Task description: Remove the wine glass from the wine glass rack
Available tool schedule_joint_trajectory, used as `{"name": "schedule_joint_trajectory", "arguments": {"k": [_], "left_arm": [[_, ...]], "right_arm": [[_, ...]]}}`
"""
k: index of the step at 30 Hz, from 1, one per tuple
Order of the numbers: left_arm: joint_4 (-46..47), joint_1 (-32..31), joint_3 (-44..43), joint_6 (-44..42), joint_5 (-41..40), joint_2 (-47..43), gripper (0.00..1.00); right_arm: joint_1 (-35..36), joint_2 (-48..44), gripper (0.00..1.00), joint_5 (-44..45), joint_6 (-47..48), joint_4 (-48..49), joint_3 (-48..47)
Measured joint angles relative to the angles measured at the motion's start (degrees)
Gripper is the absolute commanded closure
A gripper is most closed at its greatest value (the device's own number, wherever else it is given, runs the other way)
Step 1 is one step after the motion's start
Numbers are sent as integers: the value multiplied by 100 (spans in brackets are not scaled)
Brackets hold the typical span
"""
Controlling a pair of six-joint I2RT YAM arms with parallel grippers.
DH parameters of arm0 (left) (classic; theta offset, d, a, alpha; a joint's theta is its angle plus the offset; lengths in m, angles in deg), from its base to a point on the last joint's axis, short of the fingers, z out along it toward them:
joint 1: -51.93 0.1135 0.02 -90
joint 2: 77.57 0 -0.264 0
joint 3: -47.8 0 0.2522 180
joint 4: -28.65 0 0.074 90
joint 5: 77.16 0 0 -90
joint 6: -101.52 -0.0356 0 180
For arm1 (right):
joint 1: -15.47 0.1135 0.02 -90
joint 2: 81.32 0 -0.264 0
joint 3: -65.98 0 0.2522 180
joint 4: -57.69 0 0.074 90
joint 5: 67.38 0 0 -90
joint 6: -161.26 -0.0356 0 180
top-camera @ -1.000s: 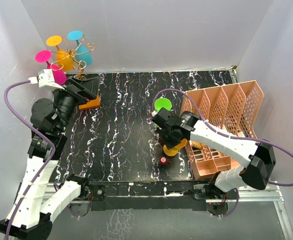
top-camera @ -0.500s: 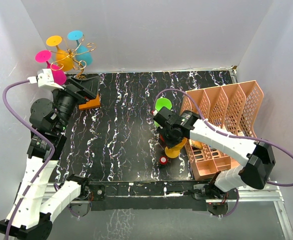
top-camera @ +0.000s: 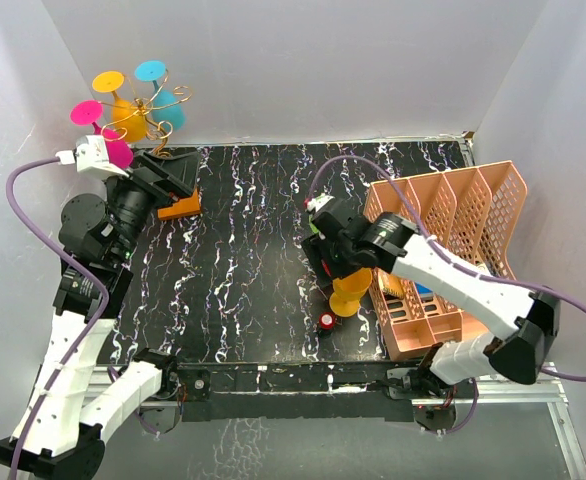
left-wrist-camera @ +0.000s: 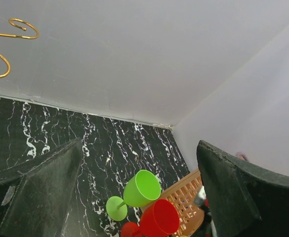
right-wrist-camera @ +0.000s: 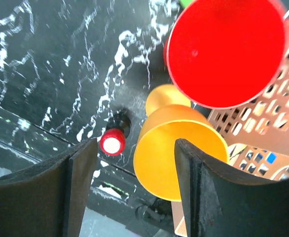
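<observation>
Glasses (top-camera: 128, 120) hang on the rack (top-camera: 161, 128) far left, others (left-wrist-camera: 142, 187) sit right on our desk (top-camera: 243, 270), left end effector (left-wrist-camera: 139, 144) and right end effector (right-wrist-camera: 134, 143) both gaping.

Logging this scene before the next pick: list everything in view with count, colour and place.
wine glass rack: one, gold wire, orange-brown base, table's far-left corner
hung glasses: three, pink, yellow, cyan, on rack
loose glasses: three, green, red, yellow, beside basket
basket: one, salmon-pink, table's right side
capped item: one, red top, near loose yellow glass
table: one, black, white-veined
left gripper: one, black, open, near rack
right gripper: one, black, open, above loose glasses
</observation>
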Motion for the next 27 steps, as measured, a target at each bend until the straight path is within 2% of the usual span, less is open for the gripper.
{"name": "schedule_joint_trajectory", "arguments": {"k": [5, 13, 22, 27], "left_arm": [[-61, 0, -105, -22, 48, 116, 3], [-680, 0, -796, -304, 28, 752, 3], [-1526, 7, -2389, -918, -446, 2308, 3], [-1799, 382, -3346, -1038, -262, 3386, 3]], "right_arm": [[0, -621, 18, 240, 94, 404, -168], [-17, -1423, 7, 616, 190, 1290, -9], [-33, -2079, 1, 789, 446, 1843, 424], [-33, -2404, 1, 804, 520, 2024, 636]]}}
